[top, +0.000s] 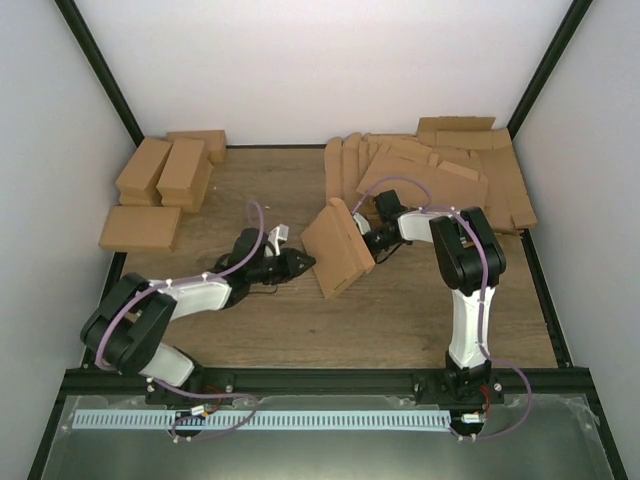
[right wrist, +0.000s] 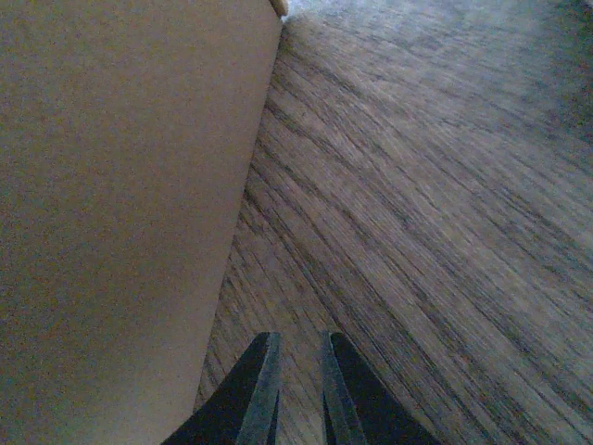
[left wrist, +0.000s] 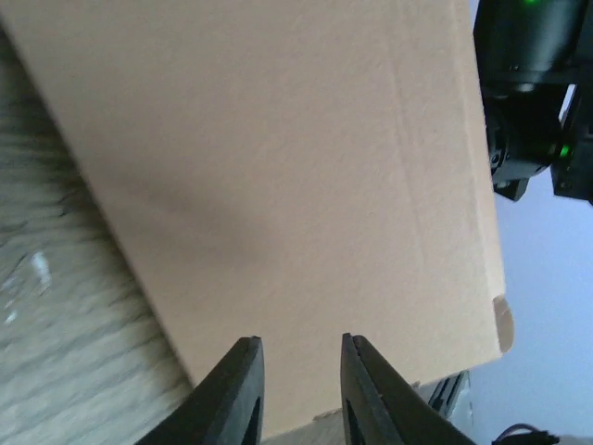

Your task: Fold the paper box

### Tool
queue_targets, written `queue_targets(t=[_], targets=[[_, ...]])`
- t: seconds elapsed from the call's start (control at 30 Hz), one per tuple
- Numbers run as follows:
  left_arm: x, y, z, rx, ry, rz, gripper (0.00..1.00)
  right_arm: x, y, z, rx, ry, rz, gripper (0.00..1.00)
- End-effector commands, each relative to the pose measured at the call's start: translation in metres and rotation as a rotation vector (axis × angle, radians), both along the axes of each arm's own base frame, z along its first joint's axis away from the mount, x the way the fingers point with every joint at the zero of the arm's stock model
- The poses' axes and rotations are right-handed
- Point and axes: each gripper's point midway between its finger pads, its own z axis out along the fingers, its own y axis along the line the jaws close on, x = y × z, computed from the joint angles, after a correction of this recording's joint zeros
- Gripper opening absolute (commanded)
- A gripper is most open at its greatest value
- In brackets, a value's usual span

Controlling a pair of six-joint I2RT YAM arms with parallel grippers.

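Brown paper box [top: 338,250] ungripped; left fingers [left wrist: 236,394], right fingers [right wrist: 258,385] narrowly parted.

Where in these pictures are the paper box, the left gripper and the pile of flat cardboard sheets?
paper box [top: 335,250]: top external view, middle of its broad face.
left gripper [left wrist: 298,341]: left wrist view, midway between its fingertips.
pile of flat cardboard sheets [top: 480,170]: top external view, an upper sheet.

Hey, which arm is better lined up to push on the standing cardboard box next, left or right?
Probably left. The left claw points squarely at the broad face of the paper box, close up. The right claw sits beside the box's edge, aimed at the table.
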Motion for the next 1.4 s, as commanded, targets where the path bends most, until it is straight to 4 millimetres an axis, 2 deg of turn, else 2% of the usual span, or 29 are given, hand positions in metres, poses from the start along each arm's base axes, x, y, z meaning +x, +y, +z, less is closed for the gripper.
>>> queue_targets(t=[0.0, 0.17, 0.27, 0.43, 0.77, 1.0, 1.1, 1.2, 1.37], targets=[[0.011, -0.013, -0.008, 0.046, -0.039, -0.059, 0.28, 0.017, 0.000, 0.014, -0.015, -0.075, -0.014, 0.14], [0.004, -0.010, -0.034, 0.073, 0.023, -0.057, 0.31, 0.016, 0.004, 0.032, 0.025, -0.083, -0.020, 0.19], [-0.004, -0.015, -0.039, 0.055, 0.040, -0.078, 0.32, 0.013, 0.008, 0.049, 0.080, -0.087, -0.010, 0.22], [-0.016, -0.038, -0.025, 0.023, 0.001, -0.137, 0.32, 0.006, 0.016, 0.055, 0.083, -0.077, 0.023, 0.25], [-0.041, -0.072, -0.013, 0.023, -0.007, -0.204, 0.31, -0.016, 0.039, 0.043, 0.085, -0.033, 0.121, 0.27], [-0.051, -0.084, -0.004, 0.013, -0.018, -0.214, 0.31, -0.025, 0.040, 0.049, 0.082, -0.038, 0.151, 0.26], [-0.055, -0.088, -0.004, 0.011, -0.024, -0.205, 0.31, -0.026, 0.041, 0.058, 0.091, -0.057, 0.160, 0.27], [-0.061, -0.095, -0.004, -0.003, -0.034, -0.196, 0.31, -0.034, 0.047, 0.068, 0.092, -0.083, 0.198, 0.28], [-0.070, -0.107, 0.001, -0.030, -0.061, -0.163, 0.31, -0.046, 0.057, 0.066, 0.096, -0.072, 0.256, 0.29]])
